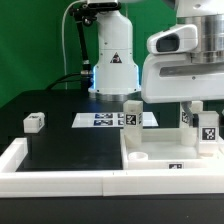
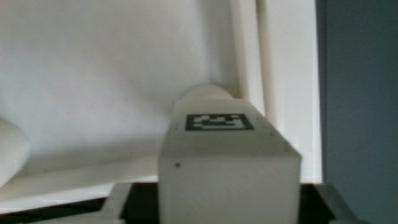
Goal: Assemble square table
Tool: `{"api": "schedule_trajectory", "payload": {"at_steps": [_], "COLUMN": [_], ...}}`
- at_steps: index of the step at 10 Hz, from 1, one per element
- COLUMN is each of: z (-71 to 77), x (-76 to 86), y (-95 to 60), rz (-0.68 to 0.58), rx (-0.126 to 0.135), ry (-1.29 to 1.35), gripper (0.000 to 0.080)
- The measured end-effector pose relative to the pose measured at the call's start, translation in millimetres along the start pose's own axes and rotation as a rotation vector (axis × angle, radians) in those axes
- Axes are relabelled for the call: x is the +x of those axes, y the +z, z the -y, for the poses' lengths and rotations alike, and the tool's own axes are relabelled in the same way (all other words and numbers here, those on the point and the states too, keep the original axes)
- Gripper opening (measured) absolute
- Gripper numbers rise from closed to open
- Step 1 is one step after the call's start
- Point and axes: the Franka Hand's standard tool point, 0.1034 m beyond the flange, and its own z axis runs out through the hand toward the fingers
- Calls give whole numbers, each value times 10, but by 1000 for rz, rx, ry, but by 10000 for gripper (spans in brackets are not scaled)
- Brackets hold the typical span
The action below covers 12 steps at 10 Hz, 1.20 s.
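In the exterior view, the square tabletop [image 1: 165, 152] lies on the black bench [image 1: 60, 140] at the near right, hollow side up, with a round hole near its left corner. The hand [image 1: 197, 108] hangs over the near right part of it. Directly below the hand I see the tagged leg [image 1: 208, 130]. A second tag shows just left of it, and I cannot tell if that is another face of the same block or another leg. A finger shows below the hand, its black pad against this block's left side.

A standing leg [image 1: 131, 115] is upright at the far left corner of the tabletop. Whether it is fastened or only placed beside it, I cannot tell. A loose leg [image 1: 35, 122] lies at the left side of the bench, well apart from the tabletop. The marker board [image 1: 103, 120] lies flat between these two legs.

In the wrist view, the tagged leg [image 2: 222, 165] fills the middle, very close to the camera, with its tag toward the lens and a white surface behind. Both fingers show, their black pads against the leg's two sides. To me it looks like a grasp on this leg, but that is only my judgement.

My estimate is that the work is well along. Still, the loose leg is not mounted, and no leg is surely fixed.
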Motion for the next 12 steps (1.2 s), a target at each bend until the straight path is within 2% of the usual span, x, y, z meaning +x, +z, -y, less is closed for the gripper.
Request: {"api": "schedule_trajectory", "payload": {"at_steps": [2,4,7,10,11,12], "z": [0,-9,50,42,44,43], "x": [0,-5,-24,-19,-18,-21], "y": [1,10,13,15,18,23], "rz": [0,-34,-47,-35,-36,-35], "rx": [0,19,32,30,31,30], "ry": [160,393,770,1018,1046,1046], "gripper": [290,291,292,292,368,368]}}
